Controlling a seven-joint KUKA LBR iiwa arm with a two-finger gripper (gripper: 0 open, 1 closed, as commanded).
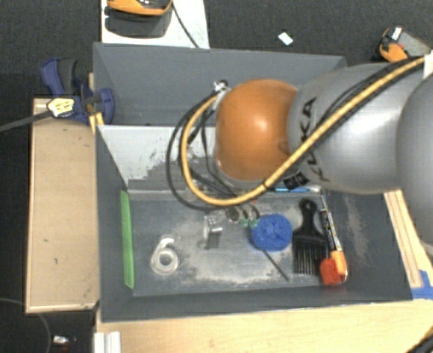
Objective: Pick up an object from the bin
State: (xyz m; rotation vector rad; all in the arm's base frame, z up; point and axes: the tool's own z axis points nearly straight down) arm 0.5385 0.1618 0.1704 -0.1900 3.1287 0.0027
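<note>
Camera view, looking down into the grey metal bin (150, 79). The arm (363, 123) is hanging over the bin from the view's right, and its orange wrist cover (254, 127) is hiding most of the jaws. A small grey metal part (215, 232) is showing just below the cover, close to the floor near the bin's middle; it is probably the tip of the jaws. Whether the jaws are standing wide or narrow cannot be told, and nothing is showing between them.

The nearest thing is a blue fuzzy ball (271, 233), lying just beside that part toward the view's right. A clear tape ring (165, 257) is lying farther off, toward the lower left. Beyond the ball, a black comb (306, 243) and an orange-ended tool (331, 265) are lying side by side, their long axes running up and down the view.

Judged from this layout, the ball, being round, is offering no preferred grasp axis. Taking it would call for a short shift rightward.
</note>
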